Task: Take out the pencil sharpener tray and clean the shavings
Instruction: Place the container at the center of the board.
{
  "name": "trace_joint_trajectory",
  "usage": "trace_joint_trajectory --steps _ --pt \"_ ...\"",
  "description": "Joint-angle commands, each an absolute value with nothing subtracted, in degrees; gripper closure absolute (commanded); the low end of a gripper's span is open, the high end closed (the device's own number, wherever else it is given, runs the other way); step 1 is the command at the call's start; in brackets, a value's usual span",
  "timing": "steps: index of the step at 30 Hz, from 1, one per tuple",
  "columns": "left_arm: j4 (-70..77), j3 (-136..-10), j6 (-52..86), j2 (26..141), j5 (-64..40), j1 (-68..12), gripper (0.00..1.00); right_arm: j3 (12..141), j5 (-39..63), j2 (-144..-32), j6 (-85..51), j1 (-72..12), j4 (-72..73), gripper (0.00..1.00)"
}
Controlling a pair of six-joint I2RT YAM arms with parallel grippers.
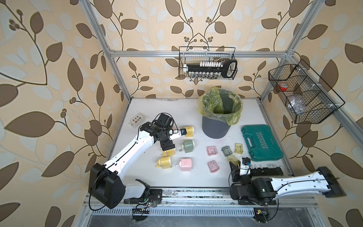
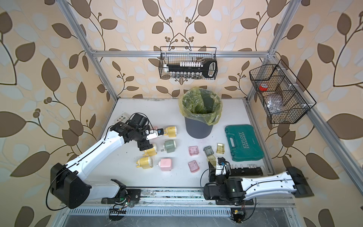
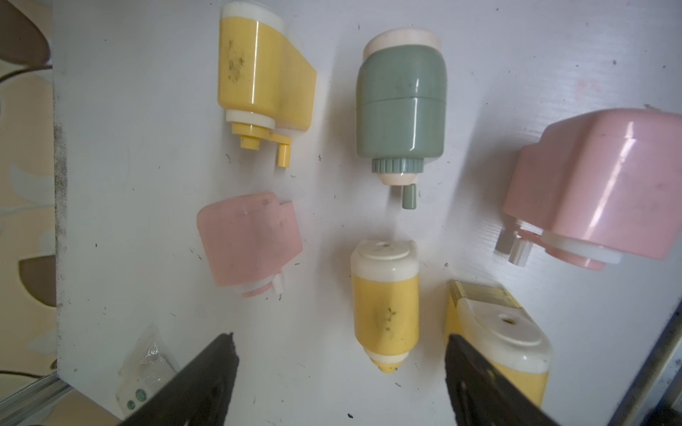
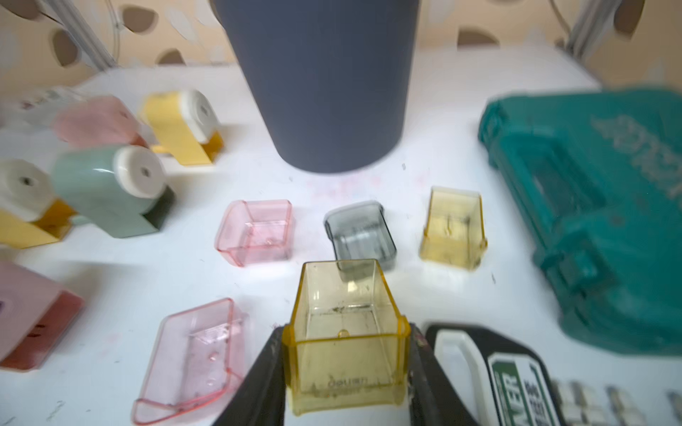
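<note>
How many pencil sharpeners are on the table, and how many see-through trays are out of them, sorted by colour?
Yellow sharpeners: 3
Pink sharpeners: 2
Green sharpeners: 1
Yellow trays: 2
Pink trays: 2
Grey trays: 1
Total: 11

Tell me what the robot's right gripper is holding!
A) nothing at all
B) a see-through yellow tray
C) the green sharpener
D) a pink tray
B: in the right wrist view, the right gripper has its jaws pressed against both sides of the yellow tray.
</note>
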State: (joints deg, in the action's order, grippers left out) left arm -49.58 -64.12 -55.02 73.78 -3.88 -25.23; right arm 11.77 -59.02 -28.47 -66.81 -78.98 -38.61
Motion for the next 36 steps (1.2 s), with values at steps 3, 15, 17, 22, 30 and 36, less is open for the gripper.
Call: trace_joint_trajectory --steps 3,15,17,22,30,36 --pt "-50.73 -64.12 -53.27 68.82 -3.98 -26.91 0.11 16.68 -29.98 -30.55 -30.88 -59.07 -19.15 1.0" --pt "-50.63 -62.29 -51.11 63.36 -6.4 -28.3 0.11 17.13 -48.69 -34.69 -33.76 -73.2 -13.33 1.0" --pt "-50.53 -61.71 -51.25 62.52 -7.02 -28.39 0.11 16.41 -53.44 -33.9 -36.85 -76.42 -15.36 1.0" --pt "-50.44 -59.65 -52.1 60.42 -7.55 -29.15 0.1 16.0 -66.82 -39.12 -49.05 -85.45 -20.09 1.0" --pt "-49.84 -57.88 -52.56 57.92 -8.09 -30.83 0.06 21.28 -72.91 -56.49 -80.64 -88.23 -36.67 1.0" --pt "-50.4 -57.96 -52.02 58.43 -8.87 -31.36 0.05 16.4 -69.78 -52.49 -79.15 -87.51 -32.68 1.0"
